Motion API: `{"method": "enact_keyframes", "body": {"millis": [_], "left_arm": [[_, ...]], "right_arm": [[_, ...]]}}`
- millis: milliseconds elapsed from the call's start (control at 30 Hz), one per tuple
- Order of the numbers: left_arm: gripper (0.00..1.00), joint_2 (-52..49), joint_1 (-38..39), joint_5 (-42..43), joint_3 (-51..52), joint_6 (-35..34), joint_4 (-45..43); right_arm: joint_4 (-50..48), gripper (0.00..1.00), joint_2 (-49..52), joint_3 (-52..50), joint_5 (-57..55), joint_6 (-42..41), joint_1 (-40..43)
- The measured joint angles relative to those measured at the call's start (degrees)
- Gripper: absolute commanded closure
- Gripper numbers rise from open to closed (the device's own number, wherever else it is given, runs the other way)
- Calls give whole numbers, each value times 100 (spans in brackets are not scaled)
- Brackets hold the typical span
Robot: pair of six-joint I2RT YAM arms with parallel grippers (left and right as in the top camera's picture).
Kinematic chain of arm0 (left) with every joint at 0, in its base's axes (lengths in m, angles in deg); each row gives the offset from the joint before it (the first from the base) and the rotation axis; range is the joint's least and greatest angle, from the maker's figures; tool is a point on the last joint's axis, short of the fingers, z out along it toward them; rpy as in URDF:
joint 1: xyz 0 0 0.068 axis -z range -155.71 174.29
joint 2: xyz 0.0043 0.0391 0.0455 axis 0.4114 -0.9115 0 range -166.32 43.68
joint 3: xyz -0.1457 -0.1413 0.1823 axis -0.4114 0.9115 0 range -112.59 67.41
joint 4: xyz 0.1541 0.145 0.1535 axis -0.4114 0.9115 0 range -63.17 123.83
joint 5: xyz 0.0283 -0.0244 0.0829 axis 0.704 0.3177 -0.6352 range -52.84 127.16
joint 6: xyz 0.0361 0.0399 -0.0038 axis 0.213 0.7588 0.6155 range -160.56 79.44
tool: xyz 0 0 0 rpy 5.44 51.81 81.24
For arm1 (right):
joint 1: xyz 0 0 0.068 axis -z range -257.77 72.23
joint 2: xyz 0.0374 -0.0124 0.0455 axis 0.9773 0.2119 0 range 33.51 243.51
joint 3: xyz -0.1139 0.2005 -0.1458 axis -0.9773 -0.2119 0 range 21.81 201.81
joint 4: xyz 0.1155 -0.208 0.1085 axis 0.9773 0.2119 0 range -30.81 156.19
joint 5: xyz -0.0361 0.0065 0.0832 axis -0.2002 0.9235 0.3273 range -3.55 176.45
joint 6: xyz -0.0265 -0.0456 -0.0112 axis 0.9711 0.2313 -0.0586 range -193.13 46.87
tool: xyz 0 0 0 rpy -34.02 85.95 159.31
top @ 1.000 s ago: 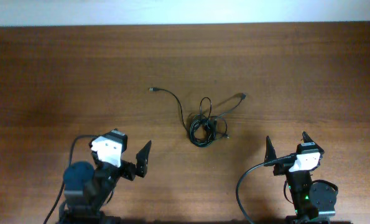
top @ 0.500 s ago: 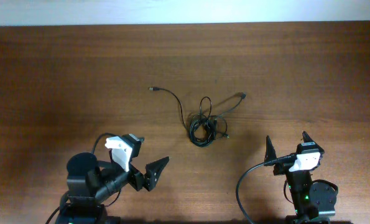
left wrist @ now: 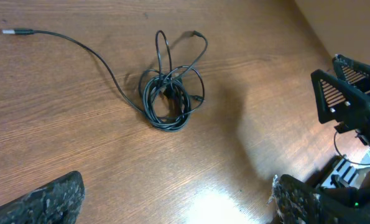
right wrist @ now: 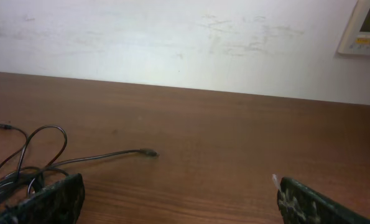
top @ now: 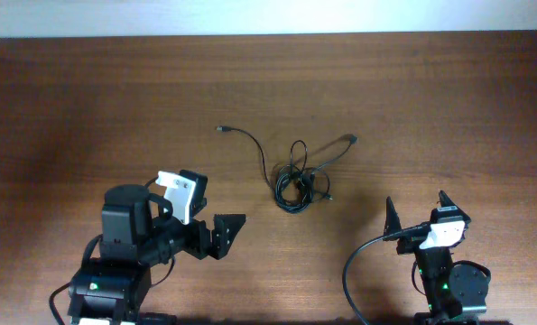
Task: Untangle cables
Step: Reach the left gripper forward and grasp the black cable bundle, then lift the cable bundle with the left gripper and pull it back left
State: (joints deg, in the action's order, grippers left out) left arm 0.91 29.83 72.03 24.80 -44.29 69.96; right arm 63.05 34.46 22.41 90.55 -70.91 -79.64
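Sprawling left to right, cables (top: 292,183) knotted mid-length

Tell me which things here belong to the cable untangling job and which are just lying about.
Belongs to the job: tangled black cables, left pincer, right pincer, both open.
Just there: wooden table, wall control panel, thick black cable at the right robot base.
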Motion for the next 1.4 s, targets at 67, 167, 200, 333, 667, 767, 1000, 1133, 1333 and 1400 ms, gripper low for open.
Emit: {"method": "enact_keyframes", "body": {"millis": [67, 167, 200, 333, 667, 767, 1000, 1133, 1333, 1400], "left_arm": [[1, 0, 20, 4, 0, 2, 2], [1, 0, 20, 269, -2, 0, 0], [0, 0, 20, 289, -2, 0, 0], [16, -308, 39, 328, -4, -227, -4], [34, -3320, 2658, -2636, -48, -2393, -1694], [43, -3947, 2959, -2721, -48, -2745, -2232], [62, -5318, 2975, -3215, -92, -3145, -4094], [100, -5788, 3042, -3440, -140, -3163, -4656], [100, -5368, 3169, -3781, -201, -2559, -3493], [100, -4474, 3174, -4218, -131, -2461, -2573]], "right_arm": [[0, 2, 0, 0, 0, -4, 0], [0, 2, 0, -2, 0, 0, 0], [0, 2, 0, 0, 0, -2, 0], [0, 2, 0, 0, 0, 0, 0], [0, 2, 0, -2, -2, -2, 0], [0, 2, -2, 0, 0, -4, 0], [0, 2, 0, 0, -2, 0, 0], [0, 2, 0, 0, 0, -4, 0], [0, 2, 4, 0, -2, -2, 0], [0, 2, 7, 0, -2, -2, 0]]}}
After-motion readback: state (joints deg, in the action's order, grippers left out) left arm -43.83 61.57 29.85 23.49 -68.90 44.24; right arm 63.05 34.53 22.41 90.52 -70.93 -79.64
